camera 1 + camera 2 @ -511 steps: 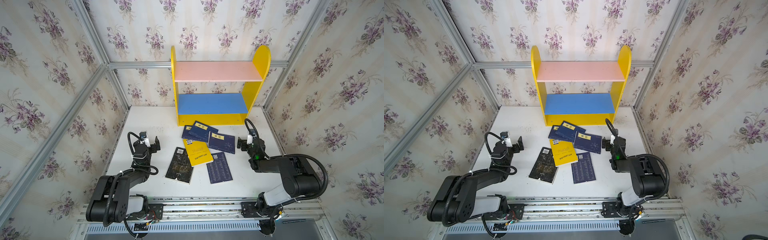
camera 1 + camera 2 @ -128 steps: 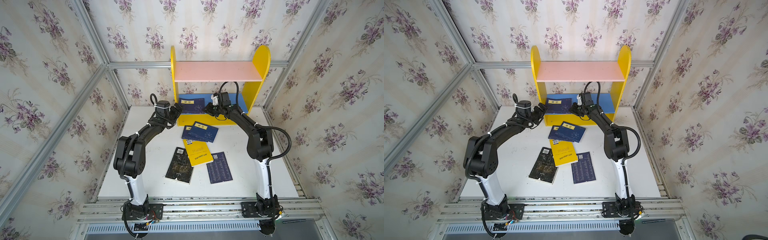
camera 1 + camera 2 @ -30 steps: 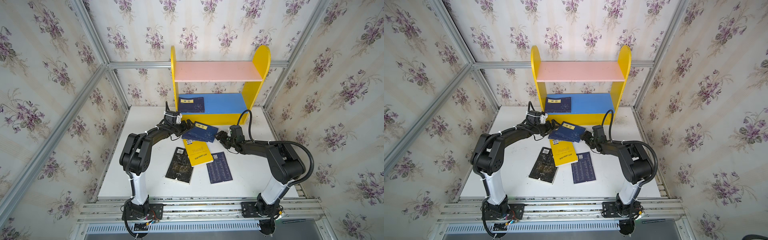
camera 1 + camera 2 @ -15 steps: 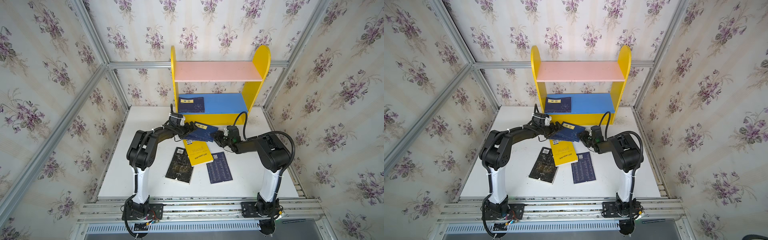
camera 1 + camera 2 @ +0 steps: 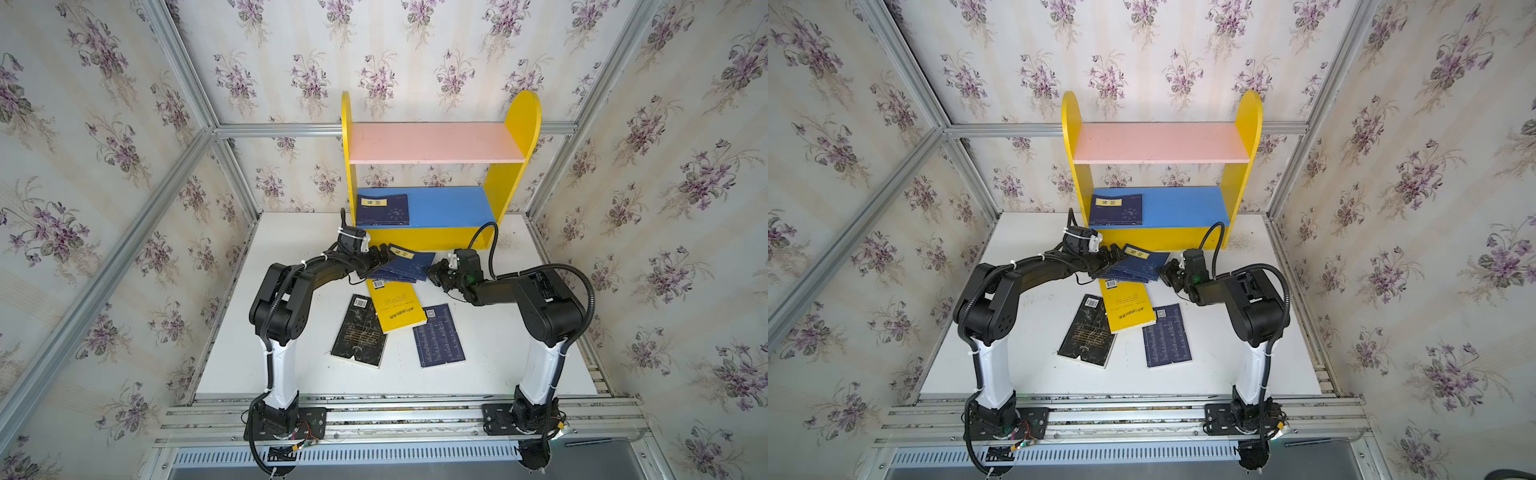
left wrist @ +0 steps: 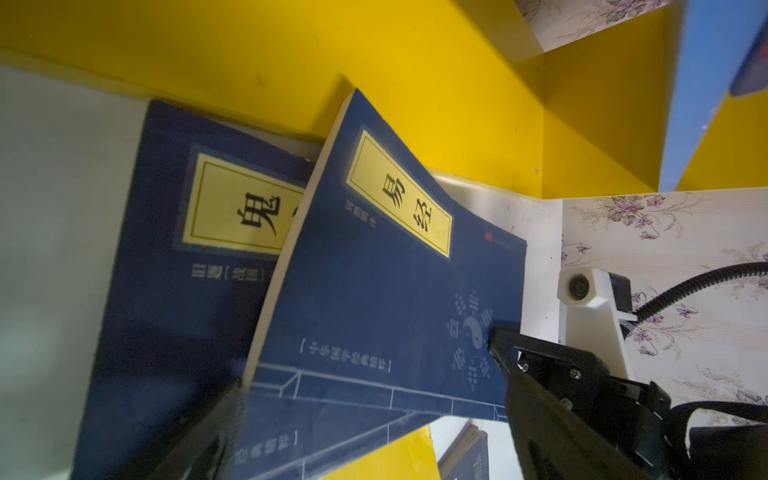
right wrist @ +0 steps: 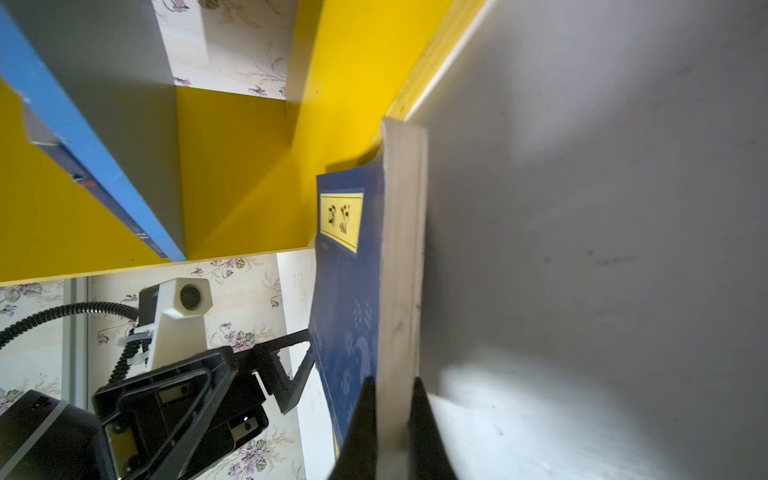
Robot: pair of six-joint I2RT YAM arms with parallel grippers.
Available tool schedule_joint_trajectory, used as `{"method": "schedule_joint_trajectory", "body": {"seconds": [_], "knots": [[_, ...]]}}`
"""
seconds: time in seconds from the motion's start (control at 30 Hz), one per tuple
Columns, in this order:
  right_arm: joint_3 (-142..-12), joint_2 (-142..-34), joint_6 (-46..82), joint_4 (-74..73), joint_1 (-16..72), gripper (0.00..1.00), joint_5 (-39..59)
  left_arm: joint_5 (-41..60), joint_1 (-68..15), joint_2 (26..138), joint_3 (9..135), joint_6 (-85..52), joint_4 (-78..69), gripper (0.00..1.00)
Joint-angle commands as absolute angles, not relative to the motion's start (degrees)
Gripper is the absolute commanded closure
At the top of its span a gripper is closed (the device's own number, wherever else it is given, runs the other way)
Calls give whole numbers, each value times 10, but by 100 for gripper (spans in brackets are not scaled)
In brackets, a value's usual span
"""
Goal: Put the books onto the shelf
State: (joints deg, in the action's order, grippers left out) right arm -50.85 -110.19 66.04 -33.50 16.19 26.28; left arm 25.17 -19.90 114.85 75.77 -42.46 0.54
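Newly closed, the right gripper [image 7: 392, 382] clamps the top navy book [image 7: 349, 291] by its page edge. Opposite it, the left gripper [image 5: 380, 258] gapes wide, seemingly propping that book clear for lifting.

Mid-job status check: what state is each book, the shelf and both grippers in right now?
shelf: upright, one book on blue board
shelved navy book: lying flat
top navy book: edge lifted, gripped
lower navy book: flat beneath it
yellow book: flat on table
black book: flat on table
lone navy book: flat on table
left gripper: open
right gripper: shut on top navy book
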Motion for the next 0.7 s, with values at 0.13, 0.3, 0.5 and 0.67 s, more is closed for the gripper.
{"method": "schedule_joint_trajectory", "body": {"seconds": [0.13, 0.3, 0.5, 0.67], "knots": [[-498, -996, 625, -265, 149, 97, 277, 244, -187, 1055, 700, -426, 10, 1], [-515, -888, 551, -103, 136, 98, 290, 256, -160, 990, 654, -437, 10, 1], [-548, -786, 483, 41, 119, 98, 299, 369, -132, 986, 683, -439, 6, 1], [-549, -762, 497, -3, 111, 98, 320, 474, -130, 999, 721, -460, -21, 1]]}}
